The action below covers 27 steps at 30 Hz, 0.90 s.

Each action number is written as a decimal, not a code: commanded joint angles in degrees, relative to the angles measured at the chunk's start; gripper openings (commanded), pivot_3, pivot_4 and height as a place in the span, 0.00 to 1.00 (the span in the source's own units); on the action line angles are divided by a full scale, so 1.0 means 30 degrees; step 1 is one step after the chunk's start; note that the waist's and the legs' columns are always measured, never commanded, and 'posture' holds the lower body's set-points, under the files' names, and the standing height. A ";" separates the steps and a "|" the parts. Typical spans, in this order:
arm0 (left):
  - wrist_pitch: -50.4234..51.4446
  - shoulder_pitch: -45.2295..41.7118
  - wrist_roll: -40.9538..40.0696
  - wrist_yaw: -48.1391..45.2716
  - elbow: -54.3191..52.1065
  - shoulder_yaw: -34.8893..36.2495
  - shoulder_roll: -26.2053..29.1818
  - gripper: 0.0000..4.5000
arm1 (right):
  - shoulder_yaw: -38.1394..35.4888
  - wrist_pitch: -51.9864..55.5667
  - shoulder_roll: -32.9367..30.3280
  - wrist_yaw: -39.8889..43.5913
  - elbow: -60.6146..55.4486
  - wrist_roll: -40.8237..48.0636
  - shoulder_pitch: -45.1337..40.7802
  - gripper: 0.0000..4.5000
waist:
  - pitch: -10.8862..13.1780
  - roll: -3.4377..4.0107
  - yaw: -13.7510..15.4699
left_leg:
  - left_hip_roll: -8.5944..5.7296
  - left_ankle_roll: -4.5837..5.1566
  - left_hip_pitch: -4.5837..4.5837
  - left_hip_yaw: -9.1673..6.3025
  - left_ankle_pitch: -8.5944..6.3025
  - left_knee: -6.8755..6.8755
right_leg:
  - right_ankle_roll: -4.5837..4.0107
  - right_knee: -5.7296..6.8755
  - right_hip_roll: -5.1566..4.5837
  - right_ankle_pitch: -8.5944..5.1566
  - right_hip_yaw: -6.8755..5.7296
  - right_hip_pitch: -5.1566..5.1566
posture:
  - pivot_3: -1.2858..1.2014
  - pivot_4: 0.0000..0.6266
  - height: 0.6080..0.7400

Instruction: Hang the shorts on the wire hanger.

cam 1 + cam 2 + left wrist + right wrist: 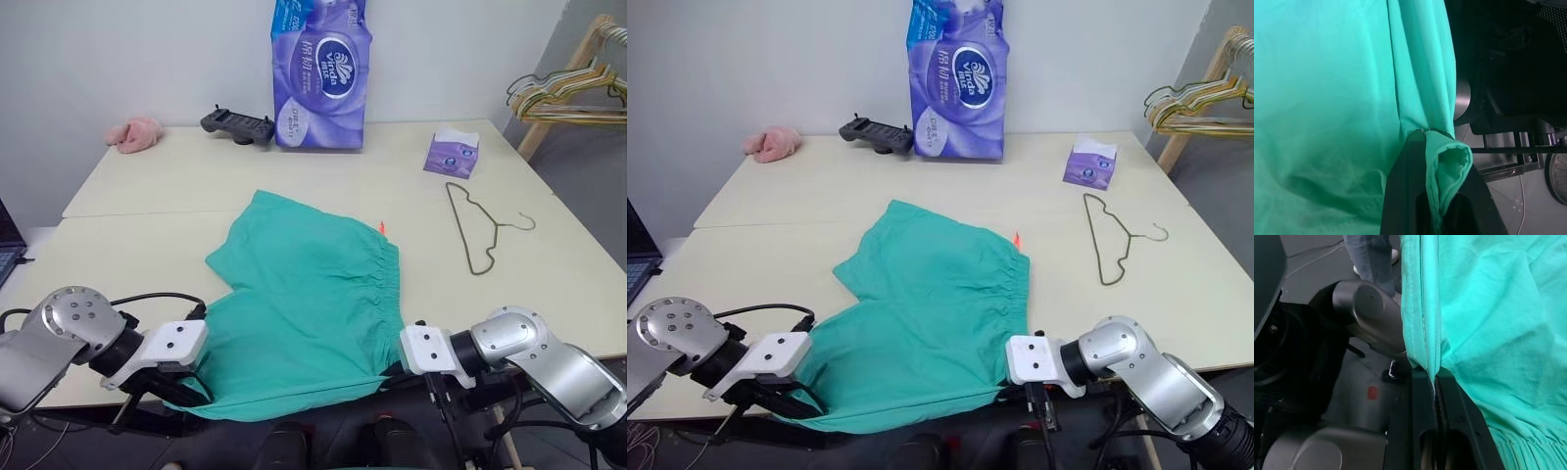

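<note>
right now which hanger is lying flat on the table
The single thin wire hanger, flat on the table right of the shorts. The other hangers hang as a bunch on a wooden rack off the table's far right corner.

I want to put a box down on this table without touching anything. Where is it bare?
Bare: left of the shorts, below the pink cloth; also between the shorts and the wire hanger. Crowded: the back edge, with controller, tissue pack and tissue box.

bare table (157, 186) around wire hanger (482, 227), tissue box (452, 155) behind
</note>
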 commanded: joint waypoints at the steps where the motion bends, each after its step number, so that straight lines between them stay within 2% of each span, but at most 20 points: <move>1: -0.0289 -0.0006 0.0773 -0.0070 0.0467 -0.0060 0.0188 0.00 | -0.0204 0.0290 -0.0367 -0.0263 -0.0007 -0.0267 -0.0327 0.00 | 0.0080 -0.0008 -0.0001 | 0.0000 -0.0001 -0.0001 -0.0001 0.0000 0.0000 | 0.0000 -0.0001 0.0000 0.0000 0.0000 0.0000 | 0.59 0.17 1.00; 4: -0.1127 -0.0569 0.0996 0.0262 0.1010 -0.0293 -0.0482 0.13 | -0.0249 0.0716 -0.0219 -0.0431 0.0036 0.0071 -0.0447 0.00 | 0.0133 -0.0006 0.0000 | 0.0003 -0.0004 -0.0013 -0.0001 -0.0002 -0.0001 | 0.0002 -0.0024 0.0000 0.0001 -0.0001 -0.0002 | 0.59 0.18 1.00; 10: -0.0868 -0.0938 0.0829 -0.0556 0.1480 -0.0354 -0.0542 0.55 | -0.0912 0.1853 -0.0833 0.0145 -0.0817 0.1457 -0.0482 0.46 | 0.0205 -0.0020 -0.0003 | 0.0010 -0.0007 -0.0049 -0.0011 -0.0004 -0.0019 | 0.0018 -0.0102 0.0001 0.0011 -0.0019 -0.0001 | 0.58 0.17 1.00; 15: 0.0236 -0.1887 -0.0749 -0.1489 0.1888 -0.0024 -0.0310 0.90 | -0.2682 0.3981 -0.4183 0.2951 -0.3025 0.5027 -0.0739 0.85 | 0.0215 -0.0012 0.0008 | 0.0007 -0.0017 -0.0145 -0.0044 -0.0023 -0.0018 | 0.0123 -0.0197 -0.0003 0.0074 -0.0058 -0.0028 | 0.58 0.15 1.00; 16: 0.0708 -0.2434 -0.1271 -0.1489 0.1959 -0.0057 -0.0401 0.90 | -0.3079 0.4474 -0.4740 0.3412 -0.3343 0.5820 -0.0948 0.93 | 0.0218 -0.0010 0.0038 | 0.0007 -0.0026 -0.0158 -0.0057 -0.0031 -0.0012 | 0.0129 -0.0198 -0.0005 0.0077 -0.0070 -0.0030 | 0.58 0.15 1.00; 19: 0.1537 -0.3484 -0.2036 -0.1489 0.2110 -0.0354 -0.0484 0.90 | -0.3469 0.5469 -0.5270 0.3588 -0.3399 0.7177 -0.1607 0.93 | 0.0211 -0.0021 0.0005 | 0.0008 -0.0028 -0.0185 -0.0114 -0.0033 -0.0001 | 0.0135 -0.0214 -0.0012 0.0080 -0.0130 -0.0032 | 0.58 0.14 1.00; 22: 0.3710 -0.7289 -0.2940 -0.0252 0.3328 -0.0252 -0.2828 0.90 | -0.3906 0.7589 -0.2355 0.0982 -0.0849 0.7983 -0.4636 0.93 | 0.0210 -0.0030 -0.0029 | 0.0013 -0.0028 -0.0161 -0.0116 -0.0032 0.0000 | 0.0135 -0.0192 -0.0003 0.0081 -0.0142 -0.0016 | 0.57 0.13 1.00; 24: 0.4812 -0.9237 -0.3211 0.1910 0.3886 0.0087 -0.5080 0.90 | -0.4724 0.9005 -0.0691 -0.0616 0.0624 0.8558 -0.5987 0.93 | 0.0208 -0.0034 -0.0070 | 0.0042 -0.0030 -0.0190 -0.0113 -0.0023 0.0035 | 0.0157 -0.0190 0.0045 0.0095 -0.0162 -0.0016 | 0.57 0.13 1.00; 27: 0.6593 -1.0205 -0.4017 0.5420 0.3351 0.0664 -0.8311 0.90 | -0.6341 1.0425 0.1402 -0.3431 0.2495 0.8815 -0.6779 0.93 | 0.0168 -0.0070 -0.0075 | 0.0024 -0.0038 -0.0181 -0.0143 -0.0016 0.0043 | 0.0225 -0.0153 0.0043 0.0151 -0.0114 -0.0008 | 0.57 0.13 1.00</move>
